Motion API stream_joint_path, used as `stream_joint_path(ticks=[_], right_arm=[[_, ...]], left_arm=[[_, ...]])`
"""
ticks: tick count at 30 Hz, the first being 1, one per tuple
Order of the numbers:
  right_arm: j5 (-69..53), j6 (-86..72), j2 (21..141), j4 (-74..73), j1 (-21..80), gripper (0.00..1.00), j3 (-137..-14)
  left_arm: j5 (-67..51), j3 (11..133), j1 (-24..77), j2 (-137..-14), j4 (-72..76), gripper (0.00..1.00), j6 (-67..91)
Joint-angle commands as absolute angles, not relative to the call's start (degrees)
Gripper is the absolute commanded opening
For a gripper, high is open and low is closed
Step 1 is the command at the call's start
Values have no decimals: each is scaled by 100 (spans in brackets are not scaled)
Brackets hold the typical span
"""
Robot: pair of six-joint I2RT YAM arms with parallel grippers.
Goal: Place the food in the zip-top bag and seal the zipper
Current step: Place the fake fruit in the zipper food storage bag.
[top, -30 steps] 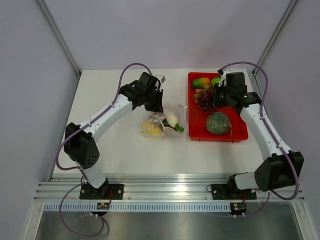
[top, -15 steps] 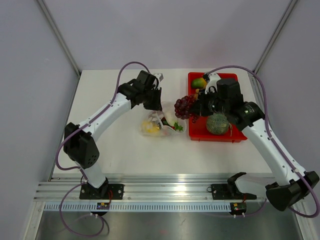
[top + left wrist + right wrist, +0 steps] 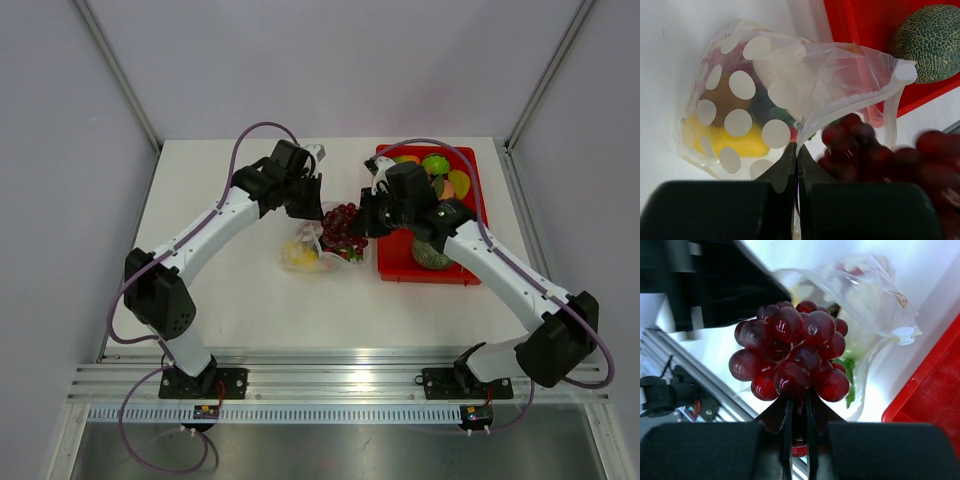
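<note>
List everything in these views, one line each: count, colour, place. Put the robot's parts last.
grape bunch: one, dark red, held over the bag's open mouth
zip-top bag: one, clear with white dots, on the table left of the tray
yellow piece: one, yellow, inside the bag
white piece: one, whitish, inside the bag
melon: one, green and netted, in the tray's near part
small fruits: a few, green, yellow and orange, at the tray's far end
tray: one, red, on the table's right side
table: one, white
left gripper: one, black, shut on the bag's edge
right gripper: one, black, shut on the grape bunch
</note>
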State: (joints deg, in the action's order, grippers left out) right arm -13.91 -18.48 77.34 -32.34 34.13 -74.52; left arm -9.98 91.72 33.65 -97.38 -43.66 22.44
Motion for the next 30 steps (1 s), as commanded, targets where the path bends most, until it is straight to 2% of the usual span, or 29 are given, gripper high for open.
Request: stream_joint_path(ticks=[1,8,11,12,13,14,16,20,26,29,30], right_arm=[[-1090,-1960,8006,-2734,3454,3,-7348],[-1055,-2170,8569,-2672,3638,3,-7531],[-994,-2294,8745,-2654,3840,10,-7795],[-976,-2329,8815,-2672,3928,15,-7865],[-967,-2338,8972,-2741,3964,39,-8014],[-871,-2338,9043,-2812,3990,45,-8085],[-756,-2355,9079,-2952,4025,49,-8182],[-406,-2303,8632,-3014,4025,67,-8086],[876,-2241,7849,-3296,3999,65,-7700],[914,-2434,7848,-3480,3850,65,-7331],[888,-2548,7910,-3472,3850,69,-7121]], left_arm=[[-1177,9202,3322,-9343,-4210,0,2206],[-1388,9202,3322,-9272,-4192,0,2065],[-1485,9185,3322,-9299,-4140,0,2118],[-1572,9176,3322,-9299,-4114,0,2144],[-1608,9176,3322,-9290,-4087,0,2171],[-1643,9193,3322,-9281,-4070,0,2180],[-1670,9228,3322,-9264,-4061,0,2171],[-1608,9290,3322,-9264,-4139,0,2118],[-1643,9290,3296,-9255,-4131,0,2145],[-1626,9281,3287,-9211,-4140,0,2145],[-1609,9281,3278,-9194,-4166,0,2136]])
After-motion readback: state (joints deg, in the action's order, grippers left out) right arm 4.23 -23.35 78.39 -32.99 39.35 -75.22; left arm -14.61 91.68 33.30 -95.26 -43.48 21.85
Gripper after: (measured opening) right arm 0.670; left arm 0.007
